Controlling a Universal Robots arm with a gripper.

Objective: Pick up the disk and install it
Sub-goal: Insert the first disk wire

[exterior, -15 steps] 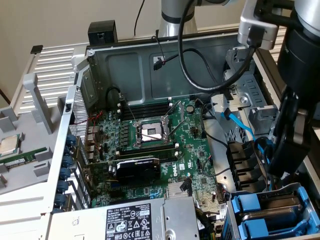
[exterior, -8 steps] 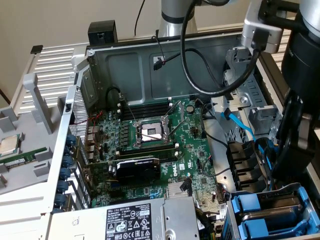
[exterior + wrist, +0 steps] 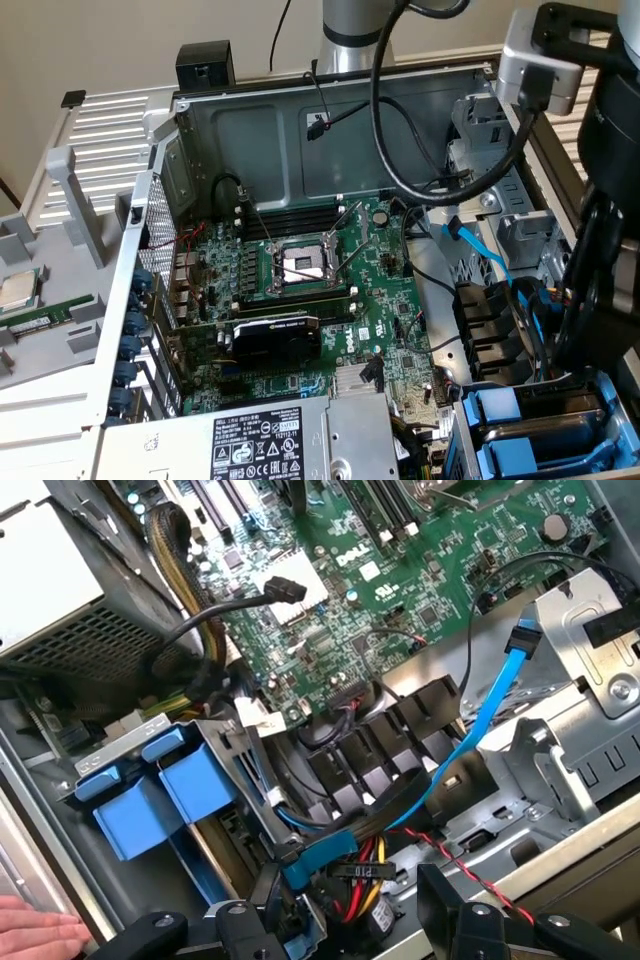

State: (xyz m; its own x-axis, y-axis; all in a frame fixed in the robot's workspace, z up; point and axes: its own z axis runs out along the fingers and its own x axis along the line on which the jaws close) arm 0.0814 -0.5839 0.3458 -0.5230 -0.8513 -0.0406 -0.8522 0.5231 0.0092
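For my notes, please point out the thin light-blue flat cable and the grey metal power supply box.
Light-blue flat cable (image 3: 488,708): wrist view, middle of its length.
Grey power supply box (image 3: 265,445): exterior view, on its printed label.

Soft, even room light; faint sheen on the case wall (image 3: 270,130), dark shadow around the black cables (image 3: 205,617).

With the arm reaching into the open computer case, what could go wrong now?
The open tool sits among loose wiring; it might snag the bright blue flat cable or the thin red-and-black twisted wire. A person's hand lies close beside the tool, so it might get struck.
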